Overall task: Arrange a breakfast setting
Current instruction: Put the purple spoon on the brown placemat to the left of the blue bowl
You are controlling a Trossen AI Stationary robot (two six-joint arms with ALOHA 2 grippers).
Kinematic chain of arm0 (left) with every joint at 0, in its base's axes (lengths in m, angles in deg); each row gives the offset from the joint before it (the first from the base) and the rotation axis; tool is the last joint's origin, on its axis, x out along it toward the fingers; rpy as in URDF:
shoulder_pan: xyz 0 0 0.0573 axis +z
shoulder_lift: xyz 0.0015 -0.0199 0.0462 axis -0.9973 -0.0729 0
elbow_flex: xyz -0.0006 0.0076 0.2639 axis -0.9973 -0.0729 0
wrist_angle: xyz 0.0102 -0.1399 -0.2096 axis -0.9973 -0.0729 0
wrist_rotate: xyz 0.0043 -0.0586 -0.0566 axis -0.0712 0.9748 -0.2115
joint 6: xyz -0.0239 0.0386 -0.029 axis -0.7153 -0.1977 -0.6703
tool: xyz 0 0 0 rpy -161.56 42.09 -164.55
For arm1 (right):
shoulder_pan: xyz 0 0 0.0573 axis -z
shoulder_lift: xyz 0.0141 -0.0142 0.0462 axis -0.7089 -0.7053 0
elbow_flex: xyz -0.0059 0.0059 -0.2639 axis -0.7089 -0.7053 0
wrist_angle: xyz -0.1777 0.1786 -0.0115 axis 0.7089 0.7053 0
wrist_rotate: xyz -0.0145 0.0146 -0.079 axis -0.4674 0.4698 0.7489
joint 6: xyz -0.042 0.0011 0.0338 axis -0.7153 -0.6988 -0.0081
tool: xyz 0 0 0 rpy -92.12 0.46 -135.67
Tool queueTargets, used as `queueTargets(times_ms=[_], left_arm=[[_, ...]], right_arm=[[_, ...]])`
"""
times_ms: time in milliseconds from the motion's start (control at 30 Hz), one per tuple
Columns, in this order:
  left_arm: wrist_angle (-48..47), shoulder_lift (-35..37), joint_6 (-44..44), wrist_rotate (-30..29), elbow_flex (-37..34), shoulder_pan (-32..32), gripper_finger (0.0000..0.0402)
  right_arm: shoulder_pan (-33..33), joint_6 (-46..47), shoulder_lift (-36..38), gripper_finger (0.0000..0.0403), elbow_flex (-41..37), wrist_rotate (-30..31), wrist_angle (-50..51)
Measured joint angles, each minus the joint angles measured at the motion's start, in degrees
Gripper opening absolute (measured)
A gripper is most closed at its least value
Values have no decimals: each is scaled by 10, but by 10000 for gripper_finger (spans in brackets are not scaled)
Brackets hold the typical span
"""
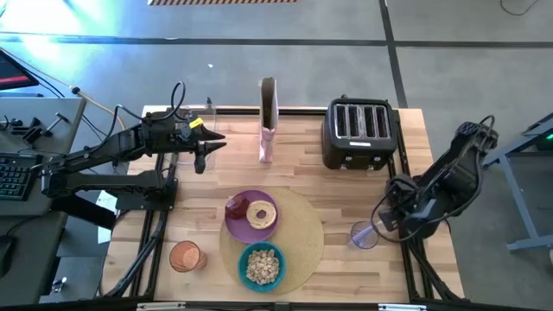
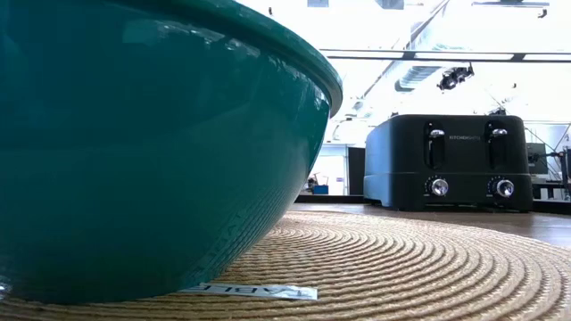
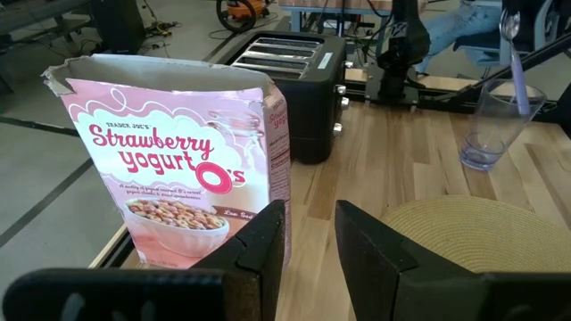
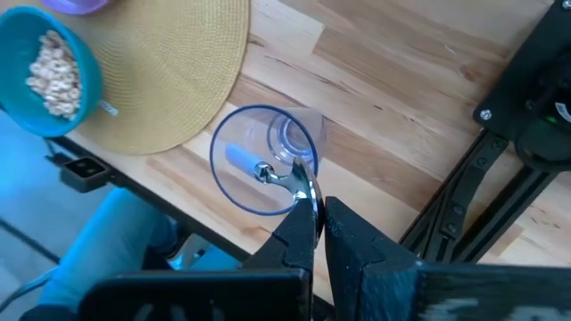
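At the tabletop's near edge, one teal bowl (image 1: 262, 265) of cereal (image 4: 53, 75) sits on the one round tan mat (image 1: 298, 233), one orange cup (image 1: 185, 257) off the mat toward the left edge. One purple plate (image 1: 246, 223) carries one bagel (image 1: 261, 214) and one red fruit (image 1: 236, 206). Near the right edge, the right gripper (image 4: 314, 214) is clamped on one metal spoon (image 4: 284, 174), its handle end down inside the one clear glass (image 4: 264, 159). Toward the far edge, the left gripper (image 3: 310, 230), jaws apart and holding nothing, faces one cereal box (image 3: 183, 169); one black toaster (image 1: 359, 131) stands farther right.
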Motion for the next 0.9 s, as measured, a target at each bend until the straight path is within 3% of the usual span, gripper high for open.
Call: queueTargets(times_ms=[500, 900], left_arm=[[0, 0, 0, 0, 0, 0, 90], [0, 0, 0, 0, 0, 0, 90]], right_arm=[[0, -9, 71, 0, 0, 20, 0], [44, -104, 42, 0, 0, 72, -12]])
